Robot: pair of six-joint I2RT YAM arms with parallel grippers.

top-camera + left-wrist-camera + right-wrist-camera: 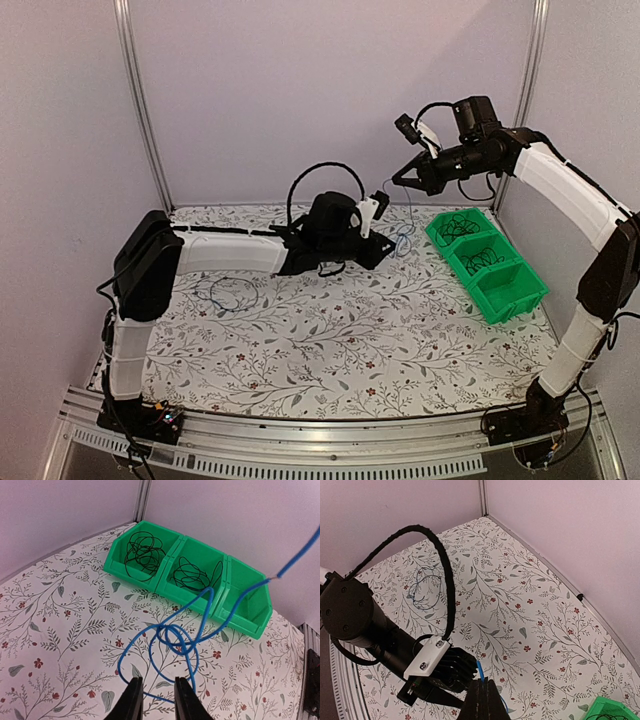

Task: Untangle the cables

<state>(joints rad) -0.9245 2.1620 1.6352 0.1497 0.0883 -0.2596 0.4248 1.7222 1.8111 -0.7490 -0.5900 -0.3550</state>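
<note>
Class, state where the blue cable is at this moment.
Left wrist view: the blue cable hangs looped from the right gripper just ahead of the left end effector, near the green bin, one strand rising upward.

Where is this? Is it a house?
Likely a robot lab booth, not a house: left arm and right arm bolted to a metal rail, plain walls around the table, green bin holding cables.
</note>
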